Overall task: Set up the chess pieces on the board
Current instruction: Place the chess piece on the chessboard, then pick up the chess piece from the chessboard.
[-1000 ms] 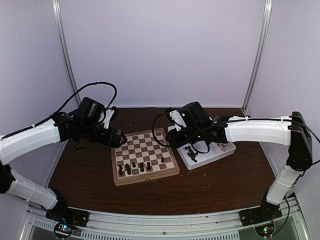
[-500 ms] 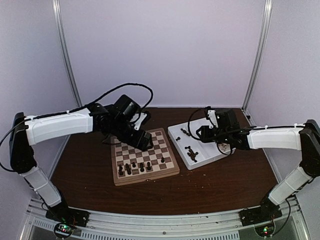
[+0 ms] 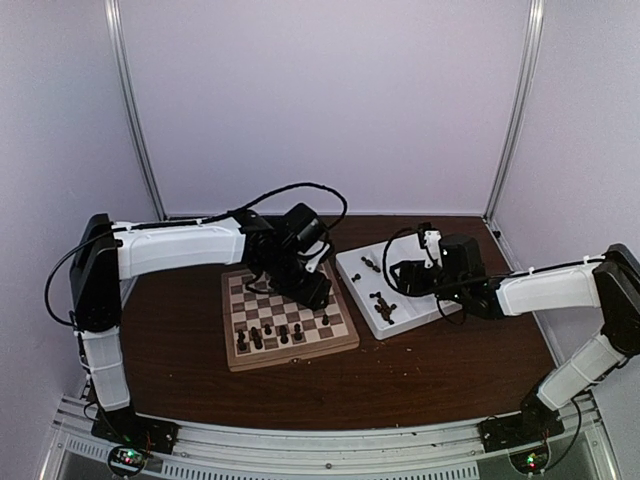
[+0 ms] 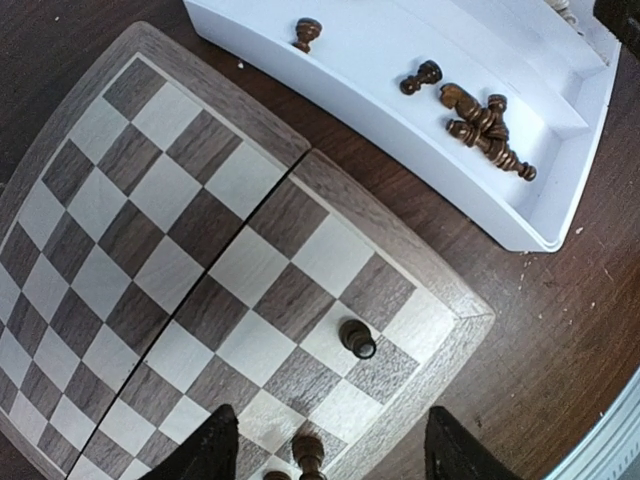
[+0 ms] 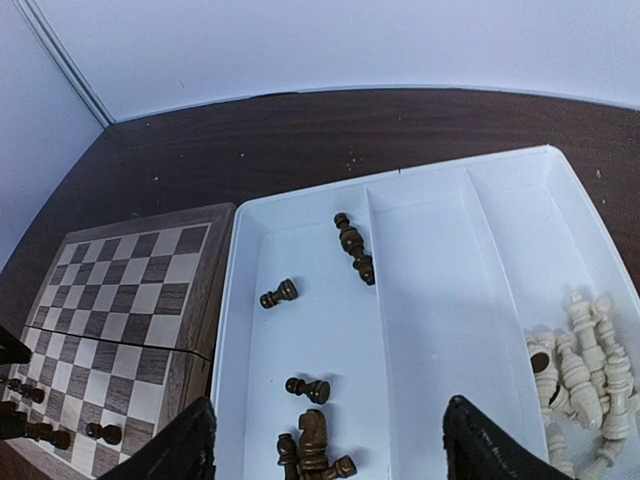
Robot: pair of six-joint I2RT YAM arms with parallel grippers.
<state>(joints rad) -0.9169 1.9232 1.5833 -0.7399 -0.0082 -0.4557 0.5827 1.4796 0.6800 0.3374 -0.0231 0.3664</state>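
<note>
Status: under half done, I'd say. The board [image 3: 295, 356] sits mid-table [image 3: 430, 370], with the white tray [image 5: 420, 300] just off its right edge.

On the board: about six dark chess pieces [image 3: 283, 333], all in the rows along its near edge, plus a lone pawn [image 4: 357, 338] by the near right corner (a couple overlap from above, so maybe seven).

Left to place, in the tray's board-side compartment: about eight dark ones. That's a pair at the far end, two singles lying midway, and a tangle of roughly four at the near end, including a knight [image 4: 455, 97].

The pale pieces [image 5: 580, 370] are heaped in the tray's right compartment. They're cut off, so no firm count.

left gripper [image 4: 330, 440]: jaws apart, holding nothing, over the board's right side.
right gripper [image 5: 325, 440]: jaws wide, nothing in them, over the tray.
</note>
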